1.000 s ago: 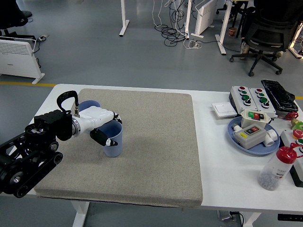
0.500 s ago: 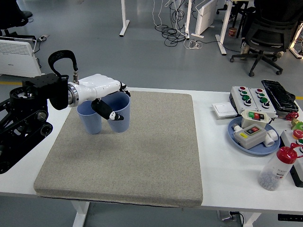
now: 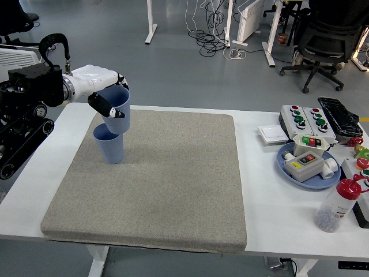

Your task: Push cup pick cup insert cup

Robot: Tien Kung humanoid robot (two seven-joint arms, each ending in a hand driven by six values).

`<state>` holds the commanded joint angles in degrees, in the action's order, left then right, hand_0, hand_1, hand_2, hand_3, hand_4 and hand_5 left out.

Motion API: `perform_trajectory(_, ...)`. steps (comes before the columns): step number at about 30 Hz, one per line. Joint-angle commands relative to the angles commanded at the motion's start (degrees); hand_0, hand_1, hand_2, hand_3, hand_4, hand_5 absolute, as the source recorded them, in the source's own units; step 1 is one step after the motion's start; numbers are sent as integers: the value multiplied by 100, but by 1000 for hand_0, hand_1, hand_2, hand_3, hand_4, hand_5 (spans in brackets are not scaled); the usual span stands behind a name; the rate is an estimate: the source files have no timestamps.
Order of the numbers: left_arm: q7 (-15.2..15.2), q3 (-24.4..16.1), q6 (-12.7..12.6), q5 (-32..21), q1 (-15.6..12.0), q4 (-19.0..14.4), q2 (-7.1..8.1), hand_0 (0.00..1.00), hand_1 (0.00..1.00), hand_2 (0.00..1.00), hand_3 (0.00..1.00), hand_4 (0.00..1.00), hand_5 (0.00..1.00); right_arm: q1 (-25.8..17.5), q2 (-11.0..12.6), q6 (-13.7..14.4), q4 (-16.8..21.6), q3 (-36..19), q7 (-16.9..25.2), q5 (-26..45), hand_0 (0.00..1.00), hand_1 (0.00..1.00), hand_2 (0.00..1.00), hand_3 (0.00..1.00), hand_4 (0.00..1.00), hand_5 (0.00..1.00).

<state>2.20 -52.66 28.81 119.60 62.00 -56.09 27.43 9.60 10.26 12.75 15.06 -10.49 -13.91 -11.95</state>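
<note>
With our left hand (image 3: 102,99) clamped on the raised blue plastic cup (image 3: 117,109), we next lower it into the standing blue plastic cup (image 3: 109,148) near the grey mat's (image 3: 173,190) far-left corner.

A white table (image 3: 262,190) carried a large grey mat (image 3: 155,184) that covered most of its left and middle. One blue cup (image 3: 110,145) stood upright on the mat near its far left corner. On the bare right side lay a white switch plate (image 3: 272,134), two button boxes (image 3: 305,118), a blue dish (image 3: 286,165) holding white plastic containers, and a red-capped bottle (image 3: 337,206).
</note>
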Motion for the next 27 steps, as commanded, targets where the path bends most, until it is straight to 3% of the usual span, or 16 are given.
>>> perform_trajectory(3, -87, -2, -92, 64, 8, 307, -61, 420, 554, 667, 530, 541, 61, -15, -5, 1, 1, -26, -15, -41, 705, 642, 650, 583, 78, 457)
perform_trajectory(12, -242, -27, -254, 259, 8, 806, -170, 421, 557, 660, 532, 543, 50, -38, -15, 6, 7, -77, -40, -127, 705, 642, 651, 583, 78, 458)
perform_trajectory(26, -386, 40, -440, 147, 50, 1029, -241, 404, 556, 666, 533, 568, 41, 0, -6, 8, 9, -43, -10, -87, 705, 644, 652, 583, 79, 459)
perform_trajectory(27, -378, 55, -431, 141, 52, 1062, -253, 317, 548, 682, 611, 749, 190, 7, -6, 9, 8, -34, -5, -70, 704, 643, 652, 583, 79, 457)
